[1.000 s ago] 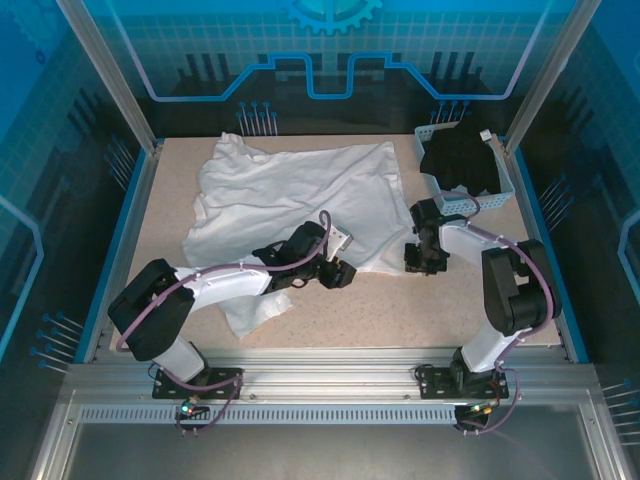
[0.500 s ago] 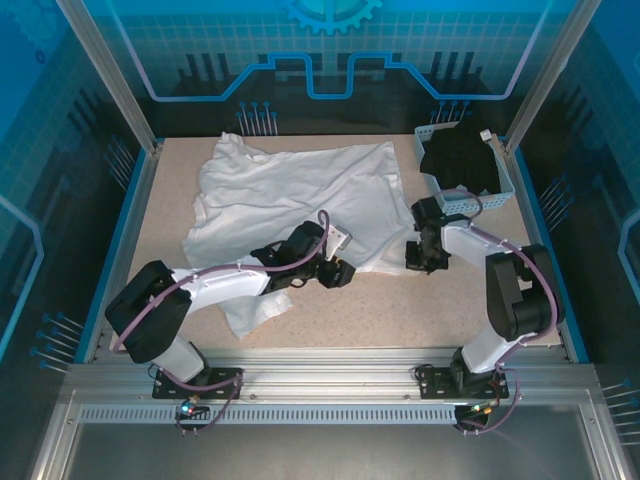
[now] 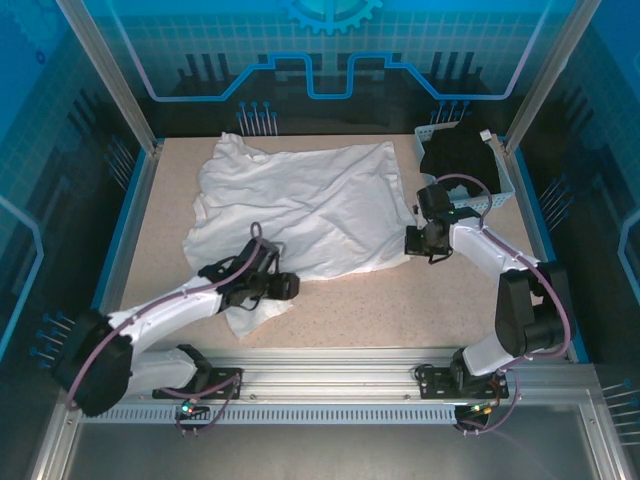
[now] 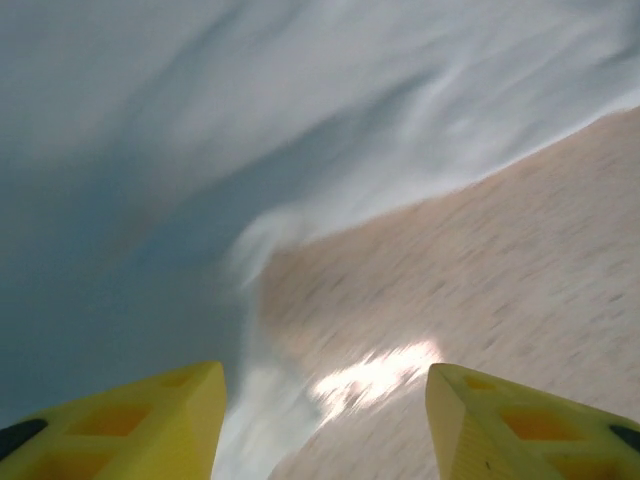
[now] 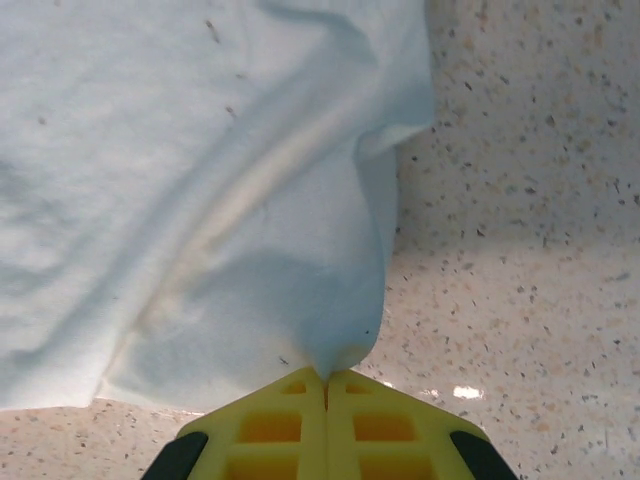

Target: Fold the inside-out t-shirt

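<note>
The inside-out t-shirt [image 3: 300, 205] lies spread and wrinkled over the left and middle of the table, white, with a bunched flap hanging toward the near edge. My right gripper [image 3: 413, 242] sits at the shirt's near right corner. In the right wrist view that gripper [image 5: 325, 378] is shut, and a pinch of the white cloth [image 5: 230, 200] rises from between its yellow fingers. My left gripper [image 3: 285, 287] hovers low at the shirt's near edge, by the flap. The left wrist view is blurred; there the gripper [image 4: 325, 420] is open with bare table between its fingers [image 4: 150, 420].
A light blue basket [image 3: 482, 204] stands at the far right corner, holding a black garment [image 3: 460, 160]. Bare speckled tabletop [image 3: 400, 310] runs along the near right. Metal frame posts and blue panels wall in the table on all sides.
My right gripper has shut on the shirt's corner and shifted slightly farther away. The left arm has drawn back to the left and nearer, and its gripper left the spot near the shirt's middle.
</note>
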Robot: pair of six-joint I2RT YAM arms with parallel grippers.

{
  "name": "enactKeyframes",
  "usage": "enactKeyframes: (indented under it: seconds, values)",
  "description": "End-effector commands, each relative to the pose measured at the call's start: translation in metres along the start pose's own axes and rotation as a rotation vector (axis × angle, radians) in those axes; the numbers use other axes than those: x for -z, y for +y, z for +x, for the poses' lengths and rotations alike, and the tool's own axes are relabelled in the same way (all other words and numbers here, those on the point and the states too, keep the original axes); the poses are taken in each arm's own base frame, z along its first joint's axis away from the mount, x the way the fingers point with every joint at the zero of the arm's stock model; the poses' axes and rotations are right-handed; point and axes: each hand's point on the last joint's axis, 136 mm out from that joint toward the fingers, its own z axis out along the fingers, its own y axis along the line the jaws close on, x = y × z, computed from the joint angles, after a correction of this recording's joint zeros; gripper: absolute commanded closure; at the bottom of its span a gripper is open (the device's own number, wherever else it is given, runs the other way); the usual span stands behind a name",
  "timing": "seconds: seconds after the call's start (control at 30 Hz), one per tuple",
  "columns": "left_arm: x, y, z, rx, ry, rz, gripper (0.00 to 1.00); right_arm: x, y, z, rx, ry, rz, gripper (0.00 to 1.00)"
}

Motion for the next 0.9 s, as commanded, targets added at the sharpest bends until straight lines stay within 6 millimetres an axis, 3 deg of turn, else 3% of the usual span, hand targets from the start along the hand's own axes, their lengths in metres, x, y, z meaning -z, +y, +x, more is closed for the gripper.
enactKeyframes:
  seconds: [0.0, 0.17, 0.37, 0.63, 0.87]
  values:
    - [0.017, 0.047, 0.045, 0.212, 0.067, -0.141, 0.39, 0.009, 0.009, -0.013, 0.016, -0.043, -0.059, 1.00]
    - [0.043, 0.085, 0.070, 0.438, -0.003, -0.215, 0.36, 0.007, 0.014, -0.014, 0.031, -0.051, -0.095, 1.00]
    - [0.048, 0.107, 0.095, 0.596, 0.012, -0.313, 0.41, 0.007, 0.012, -0.015, 0.026, -0.063, -0.127, 1.00]
    - [0.049, 0.109, 0.096, 0.594, 0.048, -0.357, 0.49, 0.007, 0.013, -0.014, 0.021, -0.063, -0.151, 1.00]
    - [0.034, 0.100, 0.095, 0.575, 0.098, -0.326, 0.61, 0.007, 0.011, -0.014, 0.019, -0.063, -0.147, 1.00]
